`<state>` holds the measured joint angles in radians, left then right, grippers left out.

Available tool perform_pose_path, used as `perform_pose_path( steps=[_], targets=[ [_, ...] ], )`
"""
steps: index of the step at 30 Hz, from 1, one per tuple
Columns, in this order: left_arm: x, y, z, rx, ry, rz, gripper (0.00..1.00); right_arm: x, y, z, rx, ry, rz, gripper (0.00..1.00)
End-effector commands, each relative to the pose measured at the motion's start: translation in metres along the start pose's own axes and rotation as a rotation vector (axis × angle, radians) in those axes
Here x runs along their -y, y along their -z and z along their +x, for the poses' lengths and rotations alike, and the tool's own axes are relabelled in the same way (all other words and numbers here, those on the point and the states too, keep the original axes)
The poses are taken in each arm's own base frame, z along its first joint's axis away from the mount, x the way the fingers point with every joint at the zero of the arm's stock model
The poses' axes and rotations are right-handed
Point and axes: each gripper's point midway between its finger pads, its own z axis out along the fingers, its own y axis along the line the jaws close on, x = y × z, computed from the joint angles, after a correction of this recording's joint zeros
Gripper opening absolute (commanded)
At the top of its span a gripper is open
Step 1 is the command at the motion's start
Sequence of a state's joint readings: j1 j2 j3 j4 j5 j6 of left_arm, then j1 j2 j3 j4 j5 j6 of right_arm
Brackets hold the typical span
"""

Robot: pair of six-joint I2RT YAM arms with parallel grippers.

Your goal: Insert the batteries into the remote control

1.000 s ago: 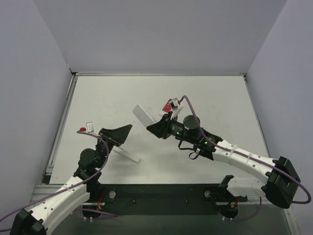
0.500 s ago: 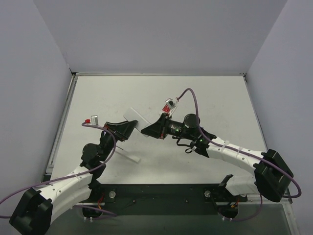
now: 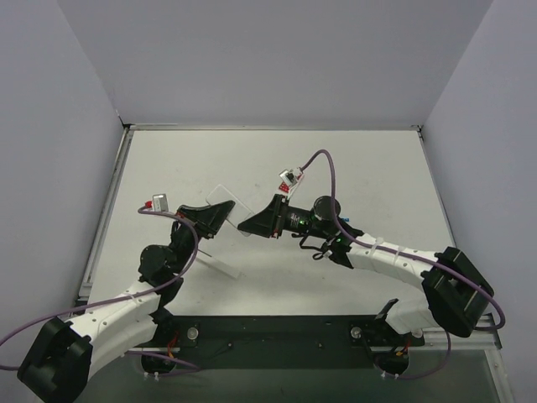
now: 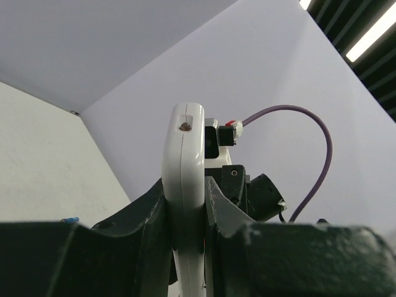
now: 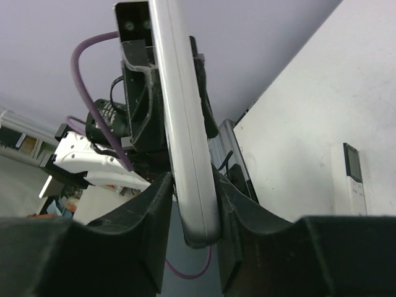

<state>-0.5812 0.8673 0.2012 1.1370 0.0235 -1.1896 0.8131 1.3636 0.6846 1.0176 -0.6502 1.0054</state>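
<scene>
A white remote control [image 3: 226, 202] hangs tilted above the table between my two grippers. My left gripper [image 3: 215, 217] is shut on its left end; in the left wrist view the remote control [image 4: 184, 167] stands edge-on, squeezed between both dark fingers. My right gripper [image 3: 250, 225] is loosening around the other end. In the right wrist view the remote control [image 5: 184, 136] runs between the jaws, which stand slightly apart around it. One small blue battery [image 4: 69, 219] lies on the table; the other batteries are out of view.
A second white remote [image 3: 220, 264] lies flat on the table below the left gripper and also shows as a white remote [image 5: 351, 179] in the right wrist view. Grey walls enclose the white table [image 3: 369, 168] on three sides.
My right gripper carried the remote control leftward. My left gripper rose to meet it and went from open to shut on its end.
</scene>
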Motion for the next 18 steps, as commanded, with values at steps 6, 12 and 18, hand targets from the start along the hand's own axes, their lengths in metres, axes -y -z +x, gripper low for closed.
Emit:
perform_pose_path(
  steps=[6, 12, 18],
  targets=[
    [-0.031, 0.003, -0.006, 0.061, -0.101, -0.101, 0.00, 0.035, 0.009, -0.011, 0.116, -0.068, 0.137, 0.42],
    [-0.038, 0.003, -0.001, 0.058, -0.092, -0.119, 0.00, 0.038, 0.004, -0.011, 0.116, -0.085, 0.130, 0.36],
    [-0.039, 0.000, -0.003, 0.088, -0.044, -0.109, 0.00, 0.051, 0.006, -0.004, 0.113, -0.109, 0.156, 0.24]
  ],
)
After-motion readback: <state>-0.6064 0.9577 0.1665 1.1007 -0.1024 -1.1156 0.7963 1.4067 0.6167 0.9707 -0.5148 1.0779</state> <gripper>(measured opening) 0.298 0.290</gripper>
